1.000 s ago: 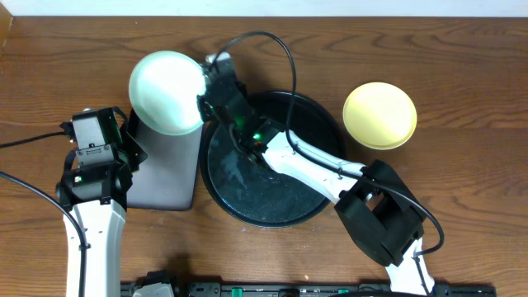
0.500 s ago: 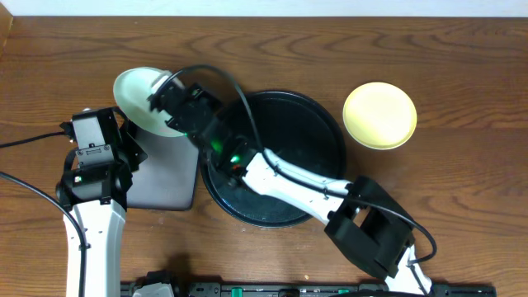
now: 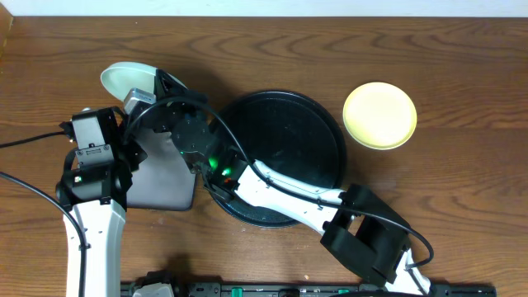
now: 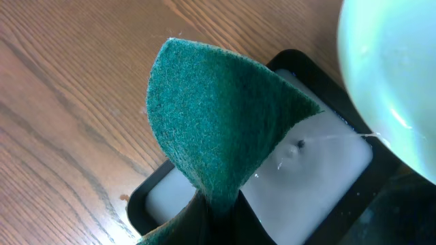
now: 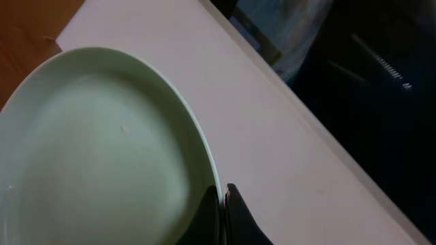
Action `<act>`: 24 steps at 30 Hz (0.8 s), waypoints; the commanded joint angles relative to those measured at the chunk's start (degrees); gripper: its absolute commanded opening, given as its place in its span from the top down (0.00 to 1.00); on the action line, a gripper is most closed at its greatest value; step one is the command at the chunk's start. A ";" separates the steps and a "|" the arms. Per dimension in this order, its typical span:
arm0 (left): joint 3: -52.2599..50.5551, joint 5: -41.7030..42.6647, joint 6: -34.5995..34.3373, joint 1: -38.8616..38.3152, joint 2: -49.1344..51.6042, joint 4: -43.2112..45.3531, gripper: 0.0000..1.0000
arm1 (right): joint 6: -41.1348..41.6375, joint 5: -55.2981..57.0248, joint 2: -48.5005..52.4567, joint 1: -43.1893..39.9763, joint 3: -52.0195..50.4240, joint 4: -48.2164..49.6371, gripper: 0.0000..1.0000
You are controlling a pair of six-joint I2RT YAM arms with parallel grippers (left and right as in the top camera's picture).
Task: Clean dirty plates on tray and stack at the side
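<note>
A pale mint plate (image 3: 128,80) hangs tilted over the table at the far left, and my right gripper (image 3: 147,97) is shut on its rim. In the right wrist view the fingertips (image 5: 223,204) pinch the plate's (image 5: 95,150) edge; its face looks clean. My left gripper (image 3: 125,148) is shut on a folded green sponge (image 4: 218,122), held over the left side of the rectangular tray (image 4: 320,163), with the mint plate (image 4: 395,68) just beyond it. A pale yellow plate (image 3: 379,115) lies on the table to the right of the round black tray (image 3: 322,124), which shows wet streaks.
The rectangular black tray (image 3: 165,177) with its pale grey inside lies between the left arm and the round tray. My right arm (image 3: 280,186) reaches across the round tray's near left part. A black cable (image 3: 25,186) trails at the left.
My right arm has swung left, carrying the mint plate from above the rectangular tray's far end toward the table's far left and tilting it. The left arm has stayed put.
</note>
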 commanded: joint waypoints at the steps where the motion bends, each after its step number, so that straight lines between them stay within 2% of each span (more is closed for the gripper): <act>1: -0.04 -0.90 -0.33 0.17 -0.35 0.24 0.92 | -2.97 2.10 -0.07 0.72 0.83 0.72 0.99; 11: -0.04 -0.90 -0.33 0.17 -0.35 0.24 0.92 | -2.08 2.34 -0.07 0.76 0.83 -0.04 0.99; 15: -0.04 -0.90 -0.33 0.17 -0.35 0.24 0.92 | 2.82 4.44 -0.04 0.35 0.81 -0.83 0.99; 18: -0.04 -0.90 -0.33 0.17 -0.35 0.26 0.92 | 10.91 5.38 -0.04 -0.98 0.81 -4.24 0.99; 20: -0.04 -0.90 -0.33 0.17 -0.35 0.26 0.93 | 19.12 5.38 -0.04 -2.19 0.81 -8.28 0.99; 24: -0.04 -0.90 -0.33 0.17 -0.35 0.28 0.93 | 42.03 4.11 -0.04 -5.09 0.81 -19.19 0.99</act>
